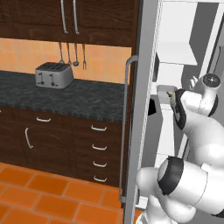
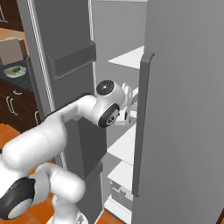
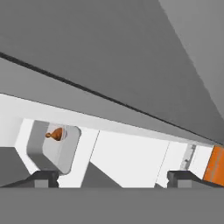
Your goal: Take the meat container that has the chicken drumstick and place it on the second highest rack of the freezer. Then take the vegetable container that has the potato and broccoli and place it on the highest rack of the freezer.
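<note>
The meat container (image 3: 51, 148) is a grey tray with the small orange chicken drumstick (image 3: 55, 134) in it. In the hand view it rests on a white shelf (image 3: 127, 157) inside the freezer (image 2: 183, 109), just beyond the left fingertip. My gripper (image 3: 113, 179) is open, with its fingertips (image 3: 43, 178) wide apart and nothing between them. In the right base view the gripper (image 2: 130, 105) reaches into the freezer about level with the second highest rack (image 2: 134, 93), below the highest rack (image 2: 129, 57). The vegetable container (image 2: 15, 71), showing something green, sits on the counter far left.
The freezer's left door (image 1: 144, 109) stands open with its long handle (image 1: 126, 127) beside my arm, and a door bin (image 2: 72, 59) is close to my elbow. A toaster (image 1: 53, 74) sits on the dark counter (image 1: 78, 98). Lower white shelves (image 2: 124, 146) lie beneath my hand.
</note>
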### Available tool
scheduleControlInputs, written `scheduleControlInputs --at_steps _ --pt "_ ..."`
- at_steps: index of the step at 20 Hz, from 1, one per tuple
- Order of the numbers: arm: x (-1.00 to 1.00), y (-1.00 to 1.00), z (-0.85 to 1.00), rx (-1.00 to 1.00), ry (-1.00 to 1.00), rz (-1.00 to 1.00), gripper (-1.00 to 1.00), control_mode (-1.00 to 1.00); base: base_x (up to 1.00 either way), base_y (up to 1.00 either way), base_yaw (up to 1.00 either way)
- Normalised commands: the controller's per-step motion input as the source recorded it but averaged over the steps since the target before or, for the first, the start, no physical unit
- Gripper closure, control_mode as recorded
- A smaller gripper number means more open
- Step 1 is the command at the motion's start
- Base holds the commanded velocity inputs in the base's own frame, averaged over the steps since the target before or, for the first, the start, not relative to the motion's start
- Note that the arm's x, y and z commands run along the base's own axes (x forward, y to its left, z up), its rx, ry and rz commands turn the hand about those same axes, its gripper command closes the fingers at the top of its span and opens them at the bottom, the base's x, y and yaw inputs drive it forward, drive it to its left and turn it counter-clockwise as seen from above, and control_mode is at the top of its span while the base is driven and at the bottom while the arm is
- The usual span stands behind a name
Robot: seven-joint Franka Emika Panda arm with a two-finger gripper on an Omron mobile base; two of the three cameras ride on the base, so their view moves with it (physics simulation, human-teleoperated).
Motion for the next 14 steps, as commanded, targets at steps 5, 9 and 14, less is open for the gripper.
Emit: scheduleControlInputs --at_steps 5,9,14 --pt "-1.0 0.3 -0.51 -0.01 0.24 0.07 -1.0 -1.0 0.0 0.0 0.0" --pt "-1.0 0.0 -0.66 0.0 0.05 0.04 -1.0 -1.0 0.0 0.0 0.0" --pt "-0.99 -0.01 0.08 0.01 0.12 0.04 -1.0 -1.0 0.0 0.0 0.0"
